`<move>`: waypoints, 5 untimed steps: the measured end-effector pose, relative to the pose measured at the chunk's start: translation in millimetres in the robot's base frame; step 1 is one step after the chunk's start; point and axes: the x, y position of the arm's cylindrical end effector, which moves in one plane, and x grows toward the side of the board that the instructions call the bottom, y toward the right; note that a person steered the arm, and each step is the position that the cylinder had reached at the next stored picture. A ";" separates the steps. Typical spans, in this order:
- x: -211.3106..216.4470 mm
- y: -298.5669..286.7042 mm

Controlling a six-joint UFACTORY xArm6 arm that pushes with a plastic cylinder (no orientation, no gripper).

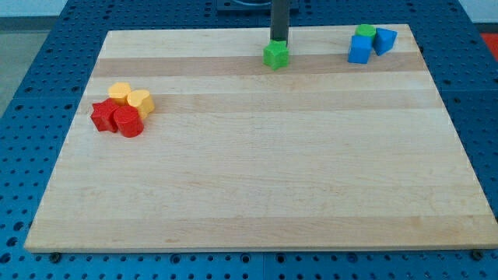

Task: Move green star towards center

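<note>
Red blocks (117, 118) sit nearest, far left. Up top, the green star (275, 54) waits by the far edge, rod's tip (278, 41) touching just behind it, nothing gripped; centre lies straight toward us, so push downward.

On my table (272, 187), the green star (275, 55) sits at the upper middle of the frame, near the far edge. My tip (278, 42) stands just above it in the frame, touching its far side. At the upper right, a green block (366, 31) sits behind two blue blocks (359, 50) (385, 40), all bunched together. At the left, two yellow blocks (120, 92) (142, 102) press against two red blocks (102, 115) (129, 123) lying just below them.
</note>
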 end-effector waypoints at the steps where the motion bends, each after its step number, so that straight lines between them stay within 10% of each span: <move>1: 20.9 -7.0; 5: 99.2 -42.2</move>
